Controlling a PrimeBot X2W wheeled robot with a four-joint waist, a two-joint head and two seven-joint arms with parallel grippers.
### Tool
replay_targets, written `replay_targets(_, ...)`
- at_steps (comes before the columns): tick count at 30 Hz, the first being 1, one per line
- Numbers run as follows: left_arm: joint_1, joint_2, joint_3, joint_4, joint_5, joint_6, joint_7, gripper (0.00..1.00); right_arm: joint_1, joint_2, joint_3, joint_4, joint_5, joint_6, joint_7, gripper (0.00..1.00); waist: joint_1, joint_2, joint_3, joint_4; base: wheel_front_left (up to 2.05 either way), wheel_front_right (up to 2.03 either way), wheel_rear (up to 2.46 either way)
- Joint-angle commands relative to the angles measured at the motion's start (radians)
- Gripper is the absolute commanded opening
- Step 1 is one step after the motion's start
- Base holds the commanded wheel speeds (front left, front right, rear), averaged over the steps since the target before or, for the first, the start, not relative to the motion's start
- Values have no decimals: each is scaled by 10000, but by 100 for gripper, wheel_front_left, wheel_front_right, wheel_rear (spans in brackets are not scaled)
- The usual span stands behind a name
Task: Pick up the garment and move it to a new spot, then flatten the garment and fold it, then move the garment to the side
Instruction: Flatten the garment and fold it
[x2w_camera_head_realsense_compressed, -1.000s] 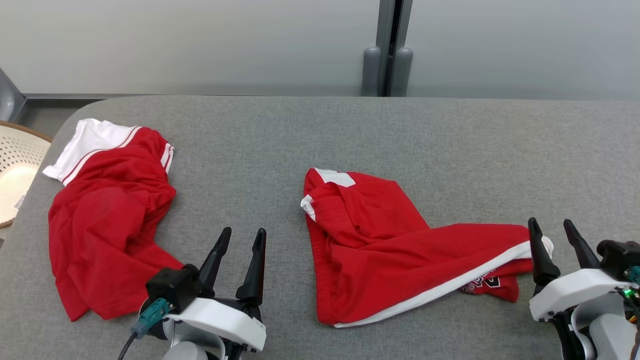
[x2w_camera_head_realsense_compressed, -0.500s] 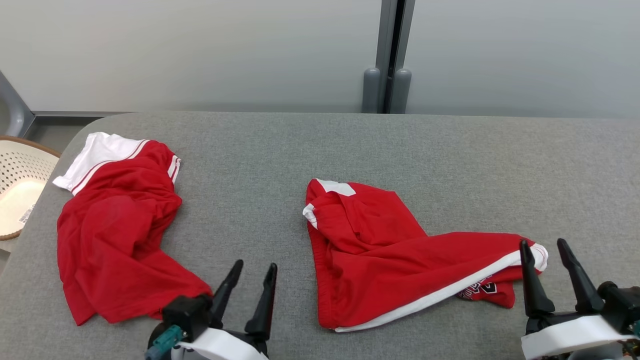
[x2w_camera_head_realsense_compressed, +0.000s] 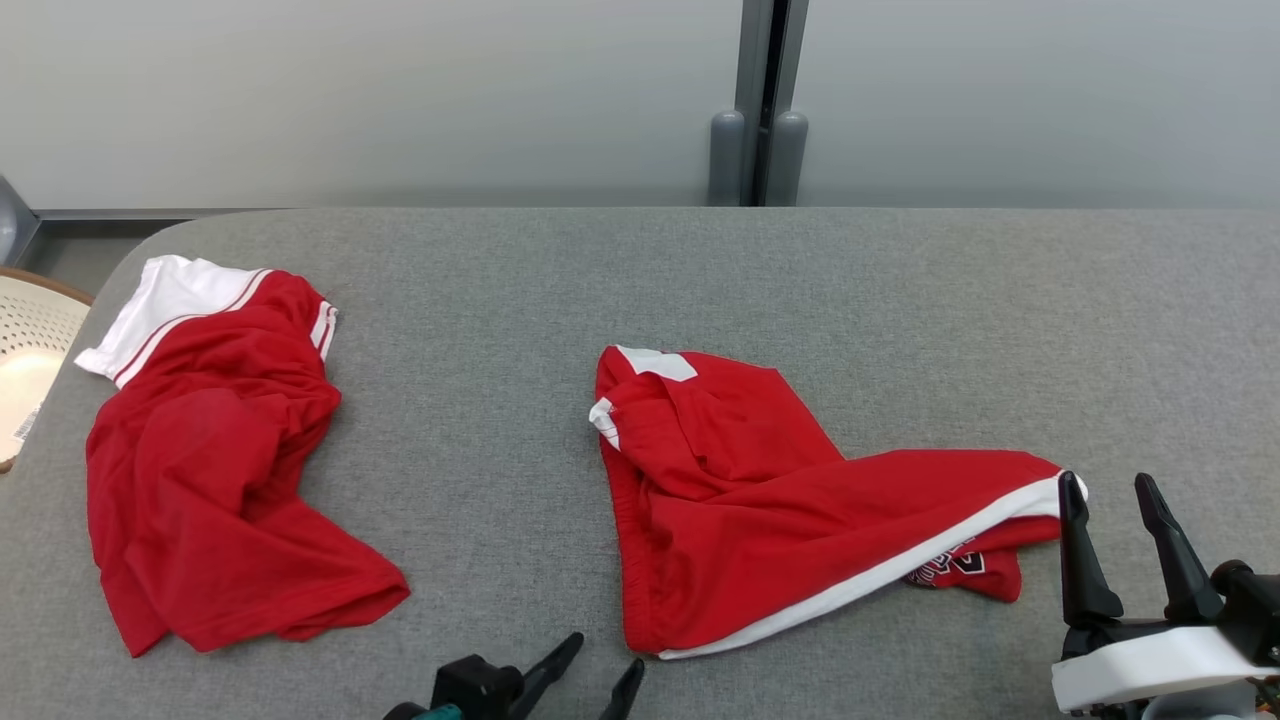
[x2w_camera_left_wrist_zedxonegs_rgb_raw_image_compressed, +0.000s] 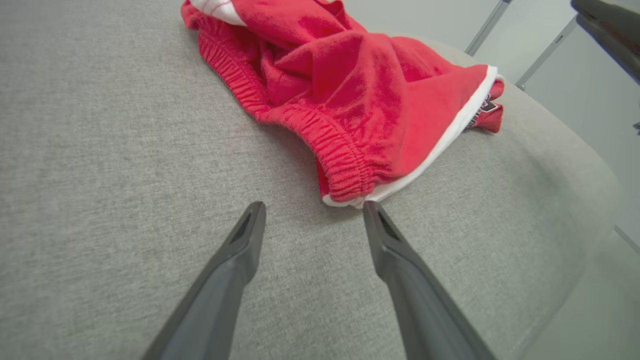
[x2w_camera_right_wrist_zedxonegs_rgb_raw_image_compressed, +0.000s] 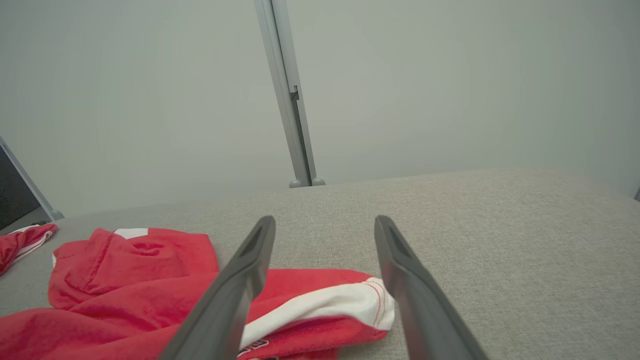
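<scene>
Jaws on both arms stand spread wide and hold nothing. In the head view the left arm's fingers (x2w_camera_head_realsense_compressed: 553, 662) show at the bottom edge, just short of the near corner of the red shorts (x2w_camera_head_realsense_compressed: 780, 500). The right arm's fingers (x2w_camera_head_realsense_compressed: 1078, 560) rise at the lower right, beside the far end of the white side stripe (x2w_camera_head_realsense_compressed: 900, 570).

These shorts lie crumpled in the middle of the grey tabletop (x2w_camera_head_realsense_compressed: 700, 280), one leg thrown over toward the right and a printed patch (x2w_camera_head_realsense_compressed: 955, 565) peeking out underneath. A second red garment (x2w_camera_head_realsense_compressed: 210, 470) is heaped well apart at the left end, near a pale basket (x2w_camera_head_realsense_compressed: 25, 320) off the edge.

By my reading the shorts have their working spot and the flattening step is in hand, with folding and the move aside not yet done.

From the left wrist view the gathered waistband (x2w_camera_left_wrist_zedxonegs_rgb_raw_image_compressed: 310, 130) ends in a white corner (x2w_camera_left_wrist_zedxonegs_rgb_raw_image_compressed: 350, 200) just ahead of the left fingertips (x2w_camera_left_wrist_zedxonegs_rgb_raw_image_compressed: 372, 215). From the right wrist view the white hem corner (x2w_camera_right_wrist_zedxonegs_rgb_raw_image_compressed: 370, 300) sits low between the right fingers (x2w_camera_right_wrist_zedxonegs_rgb_raw_image_compressed: 250, 260); whether either touches cloth I cannot tell.

Next, each arm probably needs to dip, pinch only its own corner, and draw outward so the overlapped leg opens. Catching both layers would drag the fold along.
</scene>
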Motion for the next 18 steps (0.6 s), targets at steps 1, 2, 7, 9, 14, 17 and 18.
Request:
replay_targets(1, -292, 73, -92, 28, -174, -8, -2, 100, -72, -11, -29, 35, -62, -3, -53, 100, 0, 0, 55, -55, 0, 0, 0)
replay_targets(2, -372, 100, -152, 84, -249, -9, -3, 100, -94, -6, -8, 62, -72, -3, -53, 100, 0, 0, 84, -91, 0, 0, 0)
replay_targets(7, -688, 67, -583, 410, -477, -10, -3, 100, -243, -37, -62, 126, -83, -3, -53, 100, 0, 0, 213, -250, 0, 0, 0)
replay_targets(9, -891, 52, -865, 493, -624, -9, -3, 100, -299, -57, -90, 145, -101, -3, -54, 100, 0, 0, 301, -330, 0, 0, 0)
replay_targets(14, -1200, 120, -1319, 517, -970, -11, -4, 100, -440, -87, -157, 185, -111, -3, -54, 100, 0, 0, 408, -422, 0, 0, 0)
replay_targets(17, -1295, 137, -1361, 530, -1057, -11, -3, 100, -461, -77, -202, 186, -115, -3, -54, 100, 0, 0, 447, -423, 0, 0, 0)
replay_targets(18, -1312, 145, -1393, 546, -1089, -11, -3, 62, -458, -67, -215, 196, -116, -3, -54, 100, 0, 0, 455, -416, 0, 0, 0)
